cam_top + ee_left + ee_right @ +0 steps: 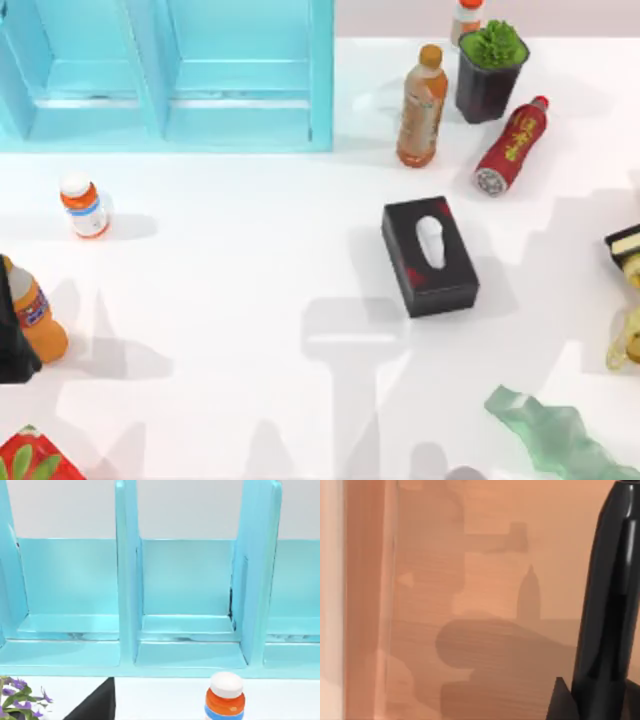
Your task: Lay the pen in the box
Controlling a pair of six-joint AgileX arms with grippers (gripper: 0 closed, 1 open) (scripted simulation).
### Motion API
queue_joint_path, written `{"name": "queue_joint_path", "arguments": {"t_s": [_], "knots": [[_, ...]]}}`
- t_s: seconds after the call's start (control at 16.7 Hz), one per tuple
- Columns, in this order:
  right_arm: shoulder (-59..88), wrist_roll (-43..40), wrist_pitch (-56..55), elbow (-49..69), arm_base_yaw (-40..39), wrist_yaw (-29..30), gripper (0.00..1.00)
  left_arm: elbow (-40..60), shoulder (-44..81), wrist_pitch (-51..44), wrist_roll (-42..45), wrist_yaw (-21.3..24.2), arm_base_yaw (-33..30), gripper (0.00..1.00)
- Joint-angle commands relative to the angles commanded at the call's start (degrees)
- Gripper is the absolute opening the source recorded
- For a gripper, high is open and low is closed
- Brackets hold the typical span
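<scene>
The pen point(605, 620) is at the right gripper point(584, 705) in the right wrist view. It sticks out from the gripper with its long axis along the gripper's reach, and it points toward a wood surface, prob. the floor of the box point(470, 580), though I am not sure of that from so close. A raised wood strip point(367, 605) beside it looks like one wall. One dark finger point(559, 699) sits right against the barrel, so the gripper seems clenched on the pen. The pen's pointed shadow point(528, 595) falls apart from the barrel, so I judge the tip hangs above the wood and does not touch it. The coming move turns on this relation: the pen is about end-on to the wood, and it must lie flat. The right arm is the working one; the left arm is idle at the table's left side, facing the blue shelf point(190, 590).
</scene>
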State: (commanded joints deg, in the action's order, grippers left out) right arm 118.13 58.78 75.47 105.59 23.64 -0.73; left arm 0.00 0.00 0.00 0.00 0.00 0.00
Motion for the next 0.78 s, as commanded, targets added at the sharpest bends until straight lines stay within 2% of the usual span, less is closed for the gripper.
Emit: {"name": "queue_joint_path", "arguments": {"t_s": [0.18, 0.3, 0.78], "knots": [[-5.7, -2.9, -2.8, -8.0, 9.1, -0.5, 0.0, 0.0, 0.0, 0.0, 0.0, 0.0, 0.0, 1.0], [-7.9, -4.1, -3.9, -10.8, 12.0, -0.8, 0.0, 0.0, 0.0, 0.0, 0.0, 0.0, 0.0, 1.0], [-8.2, -3.6, -5.0, -12.7, 11.6, -1.0, 0.0, 0.0, 0.0, 0.0, 0.0, 0.0, 0.0, 1.0]]}}
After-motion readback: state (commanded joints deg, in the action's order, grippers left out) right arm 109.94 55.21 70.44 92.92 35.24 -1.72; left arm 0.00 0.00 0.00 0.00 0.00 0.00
